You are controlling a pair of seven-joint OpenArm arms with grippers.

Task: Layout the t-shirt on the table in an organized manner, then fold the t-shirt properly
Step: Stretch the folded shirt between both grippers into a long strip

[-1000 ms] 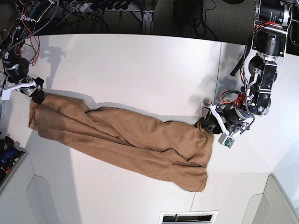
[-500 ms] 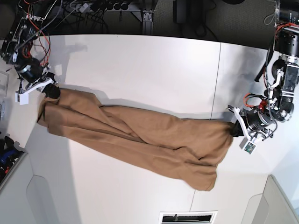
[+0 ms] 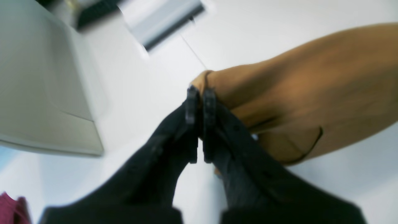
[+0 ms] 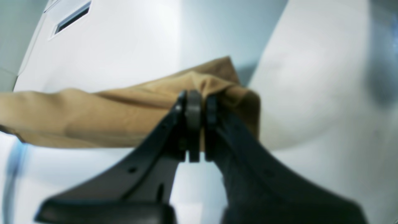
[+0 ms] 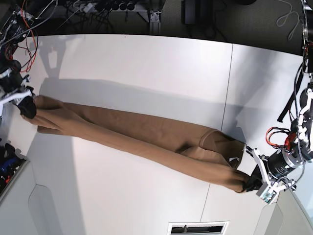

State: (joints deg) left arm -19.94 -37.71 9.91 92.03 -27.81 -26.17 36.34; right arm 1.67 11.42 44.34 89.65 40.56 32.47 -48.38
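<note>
Tan-brown cotton t-shirt (image 5: 142, 137) lies pulled into a long, narrow band across the smooth white panelled table (image 5: 146, 63), from upper left to lower right of the base view. Lower right: left gripper (image 5: 250, 184) clamped on one end. Far upper left: right gripper (image 5: 27, 106) clamped on the other end, fabric bunched between the black jaws.

Base view looked down from above on the whole white tabletop (image 5: 146, 63), both arms at its side edges. 2 wrist views sat close behind their jaws, looking along them, blurred. Each shared with base 1 end of the stretched t-shirt (image 5: 142, 139) (image 3: 311, 84) (image 4: 93, 115).
</note>
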